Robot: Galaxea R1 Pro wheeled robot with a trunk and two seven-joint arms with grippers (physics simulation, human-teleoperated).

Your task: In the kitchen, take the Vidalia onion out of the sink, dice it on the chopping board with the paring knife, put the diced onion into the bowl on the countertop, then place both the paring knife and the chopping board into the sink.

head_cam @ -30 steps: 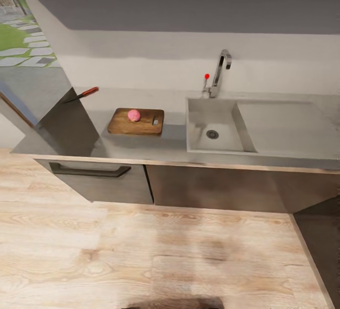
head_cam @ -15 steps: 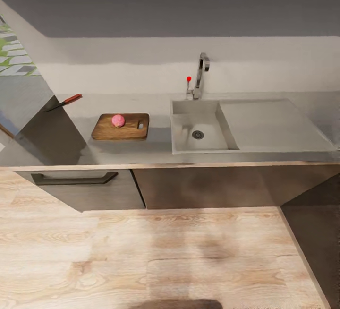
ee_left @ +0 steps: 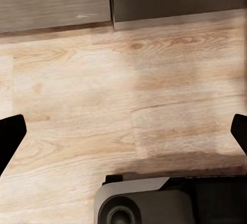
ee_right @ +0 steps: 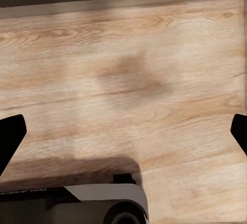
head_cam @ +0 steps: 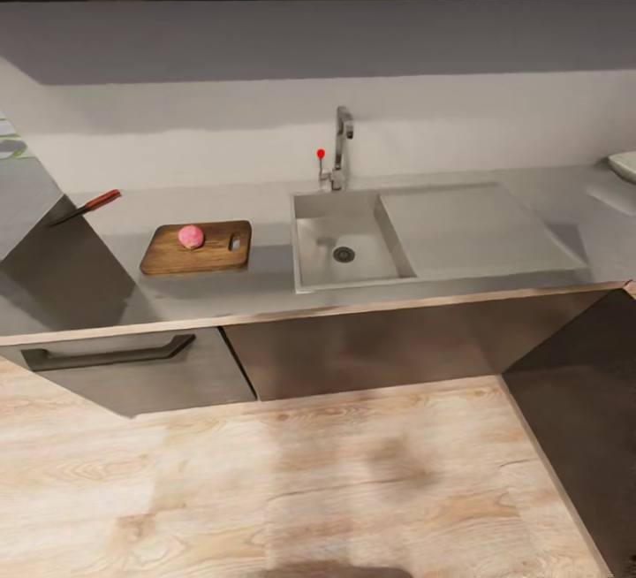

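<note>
Pink rounded Vidalia onion (head_cam: pixel 191 236), whole, resting on the chopping board (head_cam: pixel 212 251) toward its left half. Brown wood-grain board lying flat on the grey glossy counter (head_cam: pixel 265 291), slot-shaped handle hole at its right end, just left of the sink (head_cam: pixel 389 251). Steel basin with round drain, flat drainboard stretching to its right, angular tap with red-tipped lever behind. Red-handled paring knife (head_cam: pixel 86 207) with dark blade, lying well left of the board near the counter's far corner, handle pointing right. White rim of the bowl (head_cam: pixel 624 166) at far right, beyond the drainboard.
</note>
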